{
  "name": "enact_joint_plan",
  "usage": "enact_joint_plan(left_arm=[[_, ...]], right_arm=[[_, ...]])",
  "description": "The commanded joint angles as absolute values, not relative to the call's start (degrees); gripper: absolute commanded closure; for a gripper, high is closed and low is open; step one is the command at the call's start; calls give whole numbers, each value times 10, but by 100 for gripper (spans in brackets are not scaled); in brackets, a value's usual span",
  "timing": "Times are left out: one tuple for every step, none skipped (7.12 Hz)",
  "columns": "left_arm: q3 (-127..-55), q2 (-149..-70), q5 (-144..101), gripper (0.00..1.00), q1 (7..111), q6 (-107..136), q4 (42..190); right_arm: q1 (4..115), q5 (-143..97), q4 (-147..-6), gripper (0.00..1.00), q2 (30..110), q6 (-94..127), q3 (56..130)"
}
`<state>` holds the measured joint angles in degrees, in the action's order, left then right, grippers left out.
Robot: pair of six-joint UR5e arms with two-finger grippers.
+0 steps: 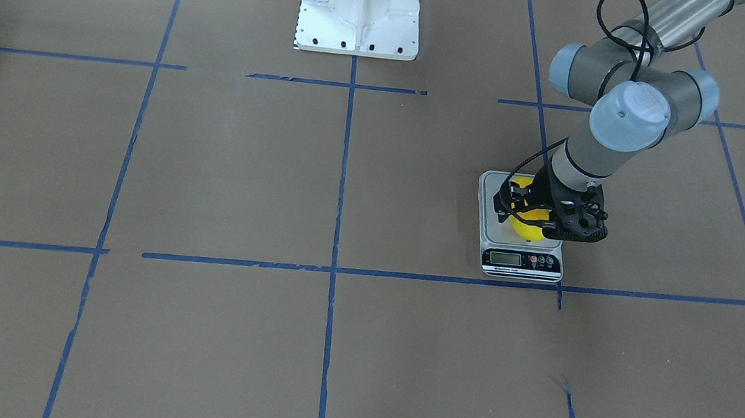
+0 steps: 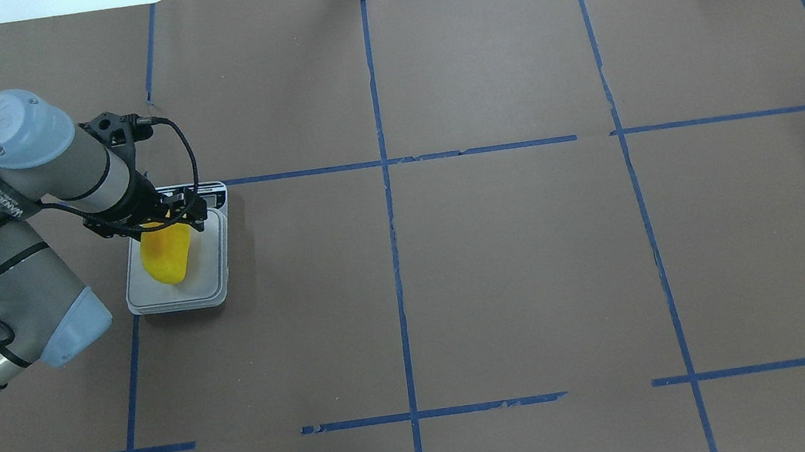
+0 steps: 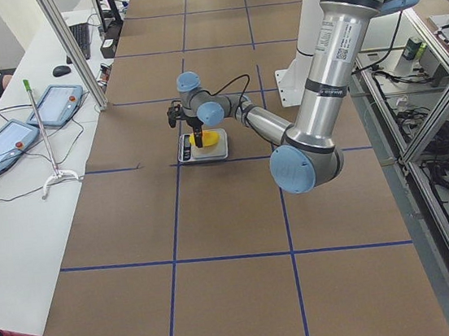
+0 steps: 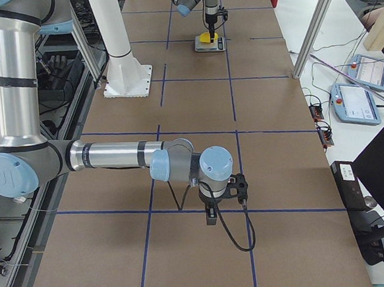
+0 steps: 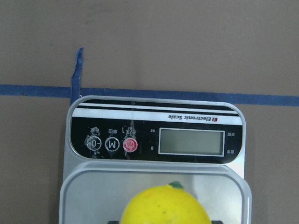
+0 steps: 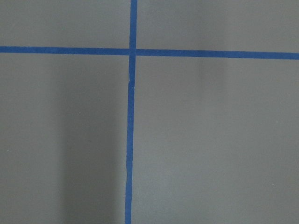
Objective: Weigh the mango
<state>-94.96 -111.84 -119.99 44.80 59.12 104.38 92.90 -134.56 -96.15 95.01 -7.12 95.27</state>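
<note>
The mango (image 2: 168,258) is bright yellow and lies on the platform of a small white-and-silver scale (image 2: 215,278) on the robot's left side of the table. My left gripper (image 2: 165,220) stands straight over the mango's far end, its jaws close against the fruit's sides. In the front-facing view the gripper (image 1: 537,218) covers most of the mango (image 1: 528,229) on the scale (image 1: 521,259). The left wrist view shows the mango's top (image 5: 163,205) and the scale's blank display (image 5: 191,142). My right gripper (image 4: 223,195) shows only in the exterior right view, low over bare table; I cannot tell its state.
The table is brown paper with a blue tape grid. The robot's white base (image 1: 360,8) stands at the middle of the robot's edge. Tablets and cables (image 3: 8,137) lie on a side bench beyond the table.
</note>
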Motion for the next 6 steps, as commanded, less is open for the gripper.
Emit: enact_joint_plan(left_arm=[[-1005,-1102,-1203,0,508,558,1040],[-1021,-1078,-1206,0,564,466,1023],[-1021,-1051,-1217,0,621,374,998],[-1018,-986,-1290,0,700,257,1003],[-1014,-931,-1333,0,776,134,999],[-994,-893,-1336,0,859,16,997]], right_arm=[[929,-1346,-962,0,950,-71,953],[929,-1346,-962,0,950,-71,953],[929,-1346,-962,0,950,-71,953],[929,-1346,-962,0,950,-71,953],[929,-1346,-962,0,950,-71,953],[929,-1346,-962,0,950,-71,953]])
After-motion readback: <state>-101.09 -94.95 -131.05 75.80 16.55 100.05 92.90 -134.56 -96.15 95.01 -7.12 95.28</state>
